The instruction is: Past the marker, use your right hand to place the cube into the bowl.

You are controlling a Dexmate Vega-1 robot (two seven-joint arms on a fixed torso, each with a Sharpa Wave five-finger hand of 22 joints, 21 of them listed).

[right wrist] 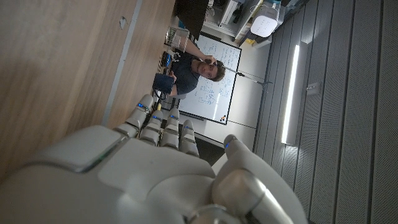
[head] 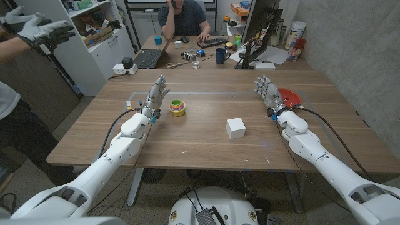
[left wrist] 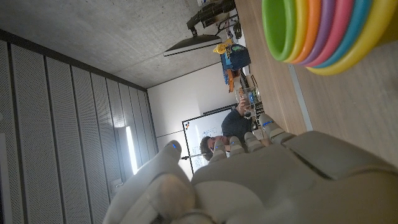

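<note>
A white cube (head: 235, 127) sits on the wooden table (head: 206, 150), right of centre. A stack of coloured bowls (head: 178, 107) stands left of centre, and its rims (left wrist: 329, 31) show close in the left wrist view. My right hand (head: 267, 94) stands on its edge, fingers apart and holding nothing, to the right of and beyond the cube; its palm (right wrist: 155, 174) shows in the right wrist view. My left hand (head: 156, 95) (left wrist: 261, 180) stands the same way just left of the bowls, holding nothing. A pale tape line (head: 206, 92) crosses the table beyond the bowls.
A red plate (head: 290, 97) lies right beside my right hand. A person's gloved hand (head: 37, 28) reaches in at the far left. Another person (head: 184, 19) sits at a cluttered desk behind the table, with a monitor (head: 259, 25) nearby.
</note>
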